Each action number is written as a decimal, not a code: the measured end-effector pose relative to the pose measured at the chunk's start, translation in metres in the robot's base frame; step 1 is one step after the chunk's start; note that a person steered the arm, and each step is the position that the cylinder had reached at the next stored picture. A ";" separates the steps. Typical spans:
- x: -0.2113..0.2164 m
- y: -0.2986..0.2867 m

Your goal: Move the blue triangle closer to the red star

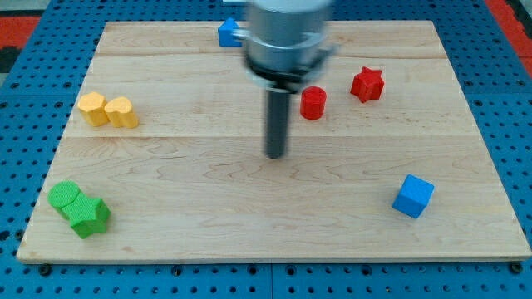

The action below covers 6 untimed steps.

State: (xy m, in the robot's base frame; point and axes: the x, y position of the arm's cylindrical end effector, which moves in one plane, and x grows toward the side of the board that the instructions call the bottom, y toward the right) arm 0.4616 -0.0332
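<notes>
In the camera view, the arm's grey housing [287,37] is coming in from the view's top, blurred and cut off by the frame edge, and it is hiding part of the wooden board [249,216] behind it. My tip [275,154] is the lower end of the dark rod; it is sitting on bare wood near the board's middle, touching no block and holding nothing.

The blue triangle [228,32] is lying at the board's top edge, just to the view's left of the housing. Its right side is disappearing behind the housing, so its shape is hard to make out; only a blue wedge is showing. It is well apart from my tip, up and to the view's left.

The red star [366,84] is sitting in the upper right part of the board, fully visible. A red cylinder [312,103] is standing near it, to its left and slightly lower, apart from it. My tip is lying below and to the left of that cylinder, not touching it.

A blue cube [413,196] is resting toward the lower right. Two yellow blocks [108,110] are sitting side by side at the left, touching; their exact shapes are unclear. Two green blocks [79,208] are pressing together at the lower left corner, shapes also unclear.
</notes>
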 end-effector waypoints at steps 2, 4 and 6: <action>-0.135 -0.061; -0.206 -0.122; -0.236 -0.062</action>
State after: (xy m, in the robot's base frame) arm 0.2258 -0.0949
